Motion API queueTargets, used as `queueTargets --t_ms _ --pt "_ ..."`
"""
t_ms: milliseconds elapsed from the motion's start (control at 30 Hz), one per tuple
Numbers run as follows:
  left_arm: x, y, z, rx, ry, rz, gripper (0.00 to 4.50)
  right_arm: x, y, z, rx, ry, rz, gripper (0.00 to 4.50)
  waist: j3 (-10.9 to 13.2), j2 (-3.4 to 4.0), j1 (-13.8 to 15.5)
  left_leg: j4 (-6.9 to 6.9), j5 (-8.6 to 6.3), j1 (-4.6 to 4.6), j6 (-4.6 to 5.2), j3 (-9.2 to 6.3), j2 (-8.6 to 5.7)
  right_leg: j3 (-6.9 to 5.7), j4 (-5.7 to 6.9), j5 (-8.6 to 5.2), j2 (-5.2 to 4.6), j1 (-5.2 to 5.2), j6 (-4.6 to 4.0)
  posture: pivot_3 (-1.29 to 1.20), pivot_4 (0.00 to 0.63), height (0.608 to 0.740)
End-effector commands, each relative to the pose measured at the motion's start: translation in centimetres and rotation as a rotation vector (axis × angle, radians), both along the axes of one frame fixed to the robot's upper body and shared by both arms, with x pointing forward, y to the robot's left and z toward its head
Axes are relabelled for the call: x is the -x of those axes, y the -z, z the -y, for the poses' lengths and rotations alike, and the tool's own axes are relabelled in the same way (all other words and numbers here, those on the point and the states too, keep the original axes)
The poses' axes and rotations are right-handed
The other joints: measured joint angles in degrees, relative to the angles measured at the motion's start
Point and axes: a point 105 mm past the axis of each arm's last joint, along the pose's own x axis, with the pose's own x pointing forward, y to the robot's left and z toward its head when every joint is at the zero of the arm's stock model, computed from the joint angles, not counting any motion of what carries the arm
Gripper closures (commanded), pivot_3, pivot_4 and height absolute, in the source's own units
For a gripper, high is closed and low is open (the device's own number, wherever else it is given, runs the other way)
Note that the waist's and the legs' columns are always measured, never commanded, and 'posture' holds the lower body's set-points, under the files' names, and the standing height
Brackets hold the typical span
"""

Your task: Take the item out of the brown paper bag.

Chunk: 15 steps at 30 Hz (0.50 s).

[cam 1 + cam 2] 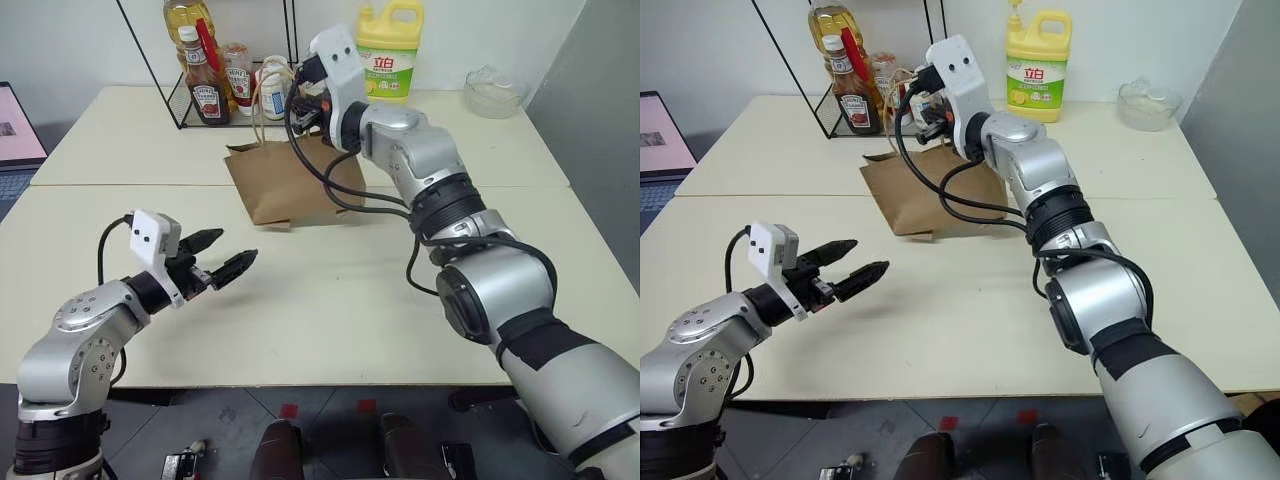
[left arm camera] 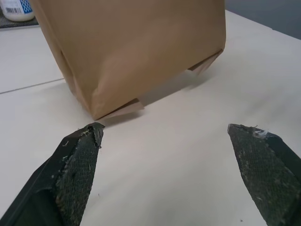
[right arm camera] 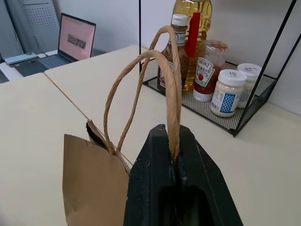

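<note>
Right wrist view: the twisted-paper handles [image 3: 141, 94] of the brown paper bag [image 1: 290, 180] are seen looping up, one of them pinched between the closed fingers of the right gripper [image 3: 175, 155]. The bag is hung tilted just above the cream table [image 1: 330, 300], near the seam where a second table [image 1: 100, 130] is butted against it. The item itself cannot be made out; the bag's inside is hidden.

The right gripper is held over the bag's top, its arm reaching in from the right. The left gripper [image 1: 222, 258] is held low over the table, in front of the bag and apart from it, jaws spread wide, nothing between them. In the left wrist view the bag's lower corner is seen just ahead of the two fingers [image 2: 77, 160].

Behind the bag a black wire rack [image 3: 211, 113] is stood, with a ketchup bottle [image 1: 207, 90], an oil bottle [image 1: 187, 20] and a white-lidded jar [image 3: 225, 92] inside. A yellow detergent jug [image 1: 390, 50] and a clear glass bowl [image 1: 493, 92] are placed further right. A laptop [image 3: 75, 40] is seen at far left.
</note>
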Motion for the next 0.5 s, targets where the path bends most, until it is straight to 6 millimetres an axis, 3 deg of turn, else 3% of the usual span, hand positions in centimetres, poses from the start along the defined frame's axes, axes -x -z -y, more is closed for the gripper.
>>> queueTargets --t_ms 33,500 --pt "0.0 -1.2 0.8 -0.015 0.012 0.055 0.0 1.0 -4.0 -0.8 -0.051 -0.024 0.124 4.47 0.0 0.0 0.0 0.0 0.0 0.0 0.0 0.0 0.0 0.0 0.0 0.0 0.0 0.0 0.0 0.0 0.15 0.74" --pt "0.0 -2.0 1.1 -0.019 0.006 0.066 0.0 0.7 -2.6 -1.2 -0.023 -0.005 0.103 4.47 0.0 0.0 -0.1 0.0 0.0 0.0 0.0 0.0 0.0 0.0 0.02 0.0 0.0 0.0 0.0 0.0 0.15 0.74"
